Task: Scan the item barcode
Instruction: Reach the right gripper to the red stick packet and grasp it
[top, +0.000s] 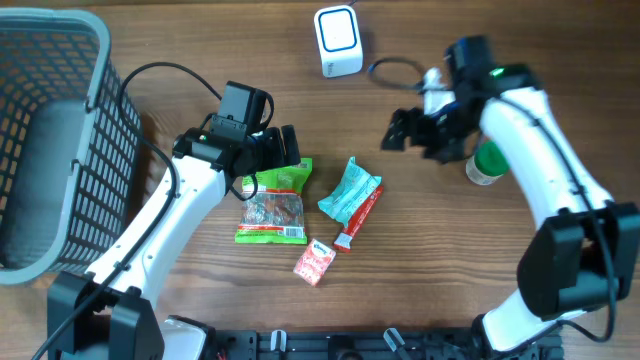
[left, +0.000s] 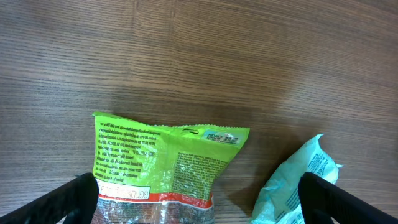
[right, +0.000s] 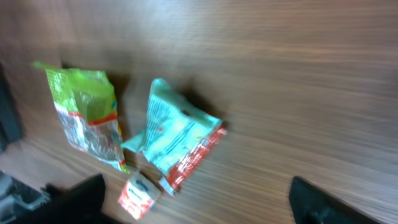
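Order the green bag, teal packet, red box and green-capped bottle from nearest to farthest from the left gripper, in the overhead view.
1. Green bag, under the left gripper.
2. Teal packet, right of the bag.
3. Red box, past the bag's lower right corner.
4. Green-capped bottle, far right.

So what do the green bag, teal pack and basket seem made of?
Green bag: thin glossy plastic film, judging by crinkles and a see-through window. Teal pack: likely matte plastic or paper wrap, creased. Basket: grey moulded plastic, by its open grid walls.
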